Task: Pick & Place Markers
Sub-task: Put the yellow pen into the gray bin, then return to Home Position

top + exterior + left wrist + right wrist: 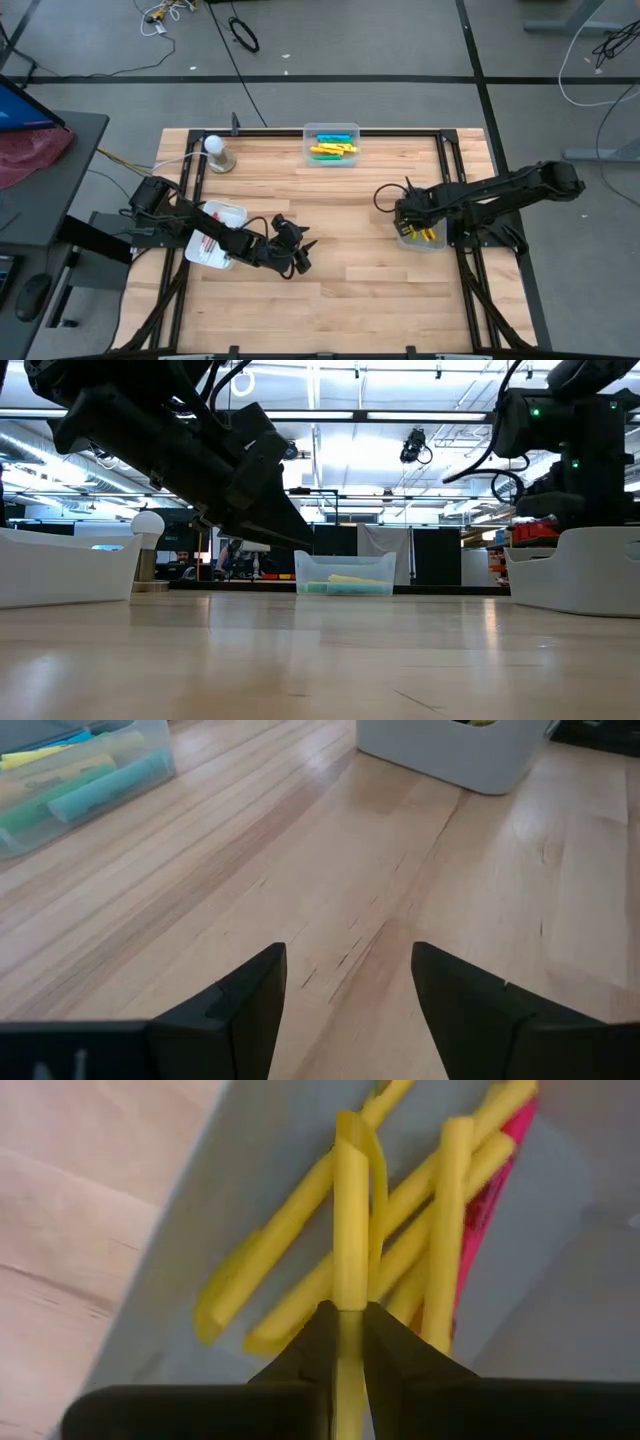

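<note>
My right gripper (413,228) points down over the white bin (440,244) at the table's right edge, shut on a slim yellow marker (350,1230). Below it in the bin lie several slim yellow markers (290,1240) and a red one (480,1210). My left gripper (300,256) waits open and empty above bare wood at left centre, its fingers (250,995) spread. Chunky markers (333,149) lie in a clear bin (331,129) at the far edge. A white bin (228,212) at the left holds thin red markers (208,244). My right gripper pinches the slim yellow marker's shaft (350,1325) between its two fingers. The fingers come from above, pointing down, and the marker runs along them, sticking out past the fingertips into the bin. Whether its lower end (352,1130) touches the markers beneath, I cannot tell.
A small stand with a white ball (216,148) is at the far left corner. Black frame rails (447,160) run along the table's sides. Bare wood (350,220) lies between the two arms and toward the near edge.
</note>
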Robot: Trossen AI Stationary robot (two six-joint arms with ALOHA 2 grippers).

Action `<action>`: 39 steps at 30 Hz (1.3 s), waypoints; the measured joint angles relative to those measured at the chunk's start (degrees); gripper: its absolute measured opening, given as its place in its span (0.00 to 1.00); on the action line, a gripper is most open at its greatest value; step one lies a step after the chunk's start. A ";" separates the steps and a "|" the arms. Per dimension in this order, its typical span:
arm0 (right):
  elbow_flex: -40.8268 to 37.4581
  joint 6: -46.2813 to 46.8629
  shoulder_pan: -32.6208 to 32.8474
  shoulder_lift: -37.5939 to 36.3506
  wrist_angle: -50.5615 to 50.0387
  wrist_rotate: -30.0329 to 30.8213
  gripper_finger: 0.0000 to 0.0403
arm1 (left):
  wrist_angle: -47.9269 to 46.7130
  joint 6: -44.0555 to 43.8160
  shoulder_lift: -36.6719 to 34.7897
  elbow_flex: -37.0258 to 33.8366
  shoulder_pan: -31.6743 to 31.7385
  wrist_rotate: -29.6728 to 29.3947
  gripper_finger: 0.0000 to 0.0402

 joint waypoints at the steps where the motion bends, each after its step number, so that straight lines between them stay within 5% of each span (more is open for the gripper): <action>1: -0.04 -0.30 0.09 0.02 0.38 0.46 0.07 | 0.00 -0.04 0.00 0.00 0.00 0.02 0.55; 9: -0.04 -9.58 1.34 -2.36 1.38 4.86 0.23 | 0.59 -0.64 0.00 0.00 0.00 0.77 0.55; 21: 2.60 -17.01 9.81 -20.92 5.16 4.38 0.45 | 6.84 -0.31 0.00 0.00 -0.35 1.74 0.55; 27: 2.85 -33.18 20.58 -27.24 23.81 -2.01 0.46 | 12.99 1.17 0.00 0.00 -0.72 4.38 0.55; 31: 2.89 -33.24 25.61 -28.31 31.98 -2.75 0.44 | 15.78 2.64 0.00 0.02 -0.74 4.74 0.55; 39: 2.87 -36.40 27.14 -26.20 34.65 11.38 0.33 | 17.97 2.69 0.00 0.02 0.26 4.72 0.55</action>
